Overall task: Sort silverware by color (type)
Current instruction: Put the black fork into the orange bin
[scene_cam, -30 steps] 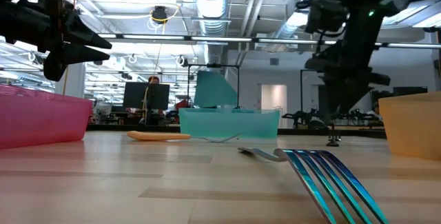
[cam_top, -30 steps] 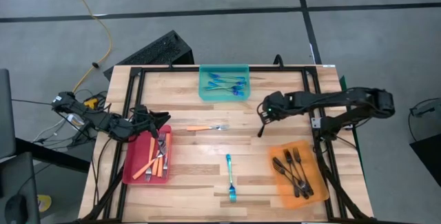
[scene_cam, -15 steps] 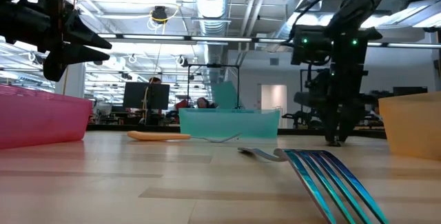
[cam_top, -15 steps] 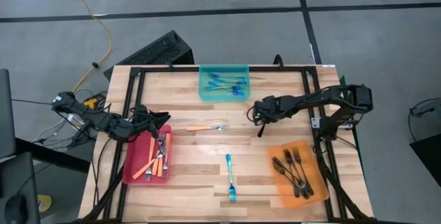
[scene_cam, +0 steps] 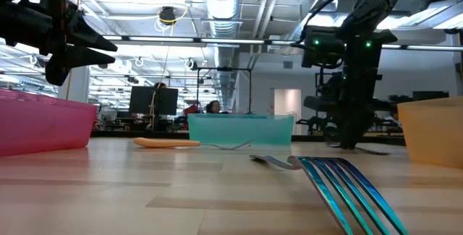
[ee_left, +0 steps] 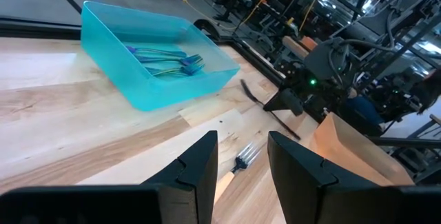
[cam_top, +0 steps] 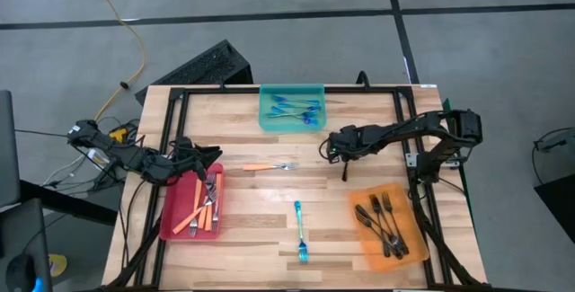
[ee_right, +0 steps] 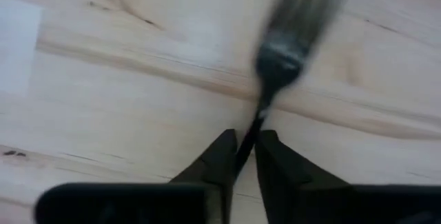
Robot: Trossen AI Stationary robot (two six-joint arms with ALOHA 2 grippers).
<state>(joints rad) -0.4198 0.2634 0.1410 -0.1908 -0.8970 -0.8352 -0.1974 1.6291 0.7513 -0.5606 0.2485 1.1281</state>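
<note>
A dark fork (cam_top: 346,172) lies on the wood table right of centre, with my right gripper (cam_top: 341,155) down on it and shut on its handle. In the right wrist view the fork's tines (ee_right: 279,65) lie on the wood beyond the fingers. My left gripper (cam_top: 208,155) hangs open and empty above the far end of the red tray (cam_top: 171,225), which holds orange-handled forks. An orange-handled fork (cam_top: 268,166) and a teal fork (cam_top: 301,231) lie loose on the table. My right gripper pinches the dark fork's thin handle (ee_right: 253,124) between its two fingers, a short way back from the tines. The fingers come steeply from above and stand across the handle. The fork's far end (scene_cam: 372,149) lies low along the table top.
The teal tray (cam_top: 266,121) with blue forks stands at the far middle. The orange tray (cam_top: 359,202) with several dark forks sits at the near right. A black frame (cam_top: 269,90) runs round the table's edges. Bare wood lies between the trays.
My right gripper has come down toward the table and a little toward its left edge, onto the dark fork. It has shut on the fork's handle. The left arm has kept still.
</note>
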